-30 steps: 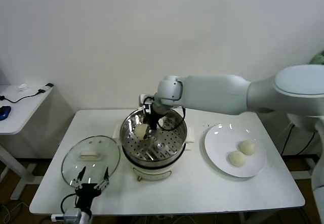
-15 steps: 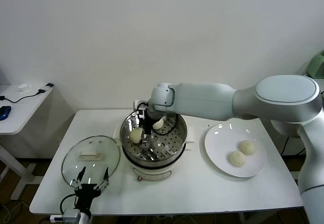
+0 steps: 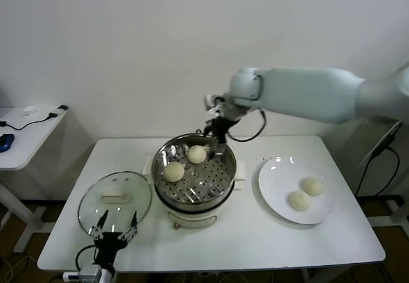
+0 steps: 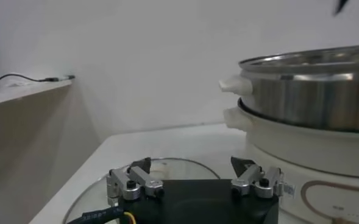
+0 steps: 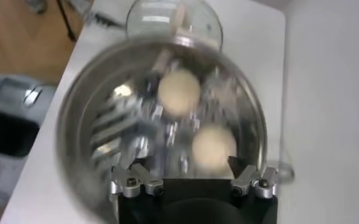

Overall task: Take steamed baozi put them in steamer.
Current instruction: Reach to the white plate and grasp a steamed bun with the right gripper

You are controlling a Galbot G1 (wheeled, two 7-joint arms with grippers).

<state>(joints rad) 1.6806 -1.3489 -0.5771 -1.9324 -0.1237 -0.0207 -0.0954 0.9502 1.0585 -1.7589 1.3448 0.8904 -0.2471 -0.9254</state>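
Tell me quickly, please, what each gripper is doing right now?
Left gripper: open, empty, parked by the glass lid.
Right gripper: open, empty, above the steamer rim.

White table (image 3: pixel 255 244) carries three things; glass lid (image 3: pixel 115 198) is laid flat near the left front corner; steamer (image 3: pixel 193 175) is set at the middle; white plate (image 3: pixel 275 193) is placed on the right.

Probably lab — bare white wall (image 3: pixel 128 53), side desk (image 3: pixel 25 136) cables.
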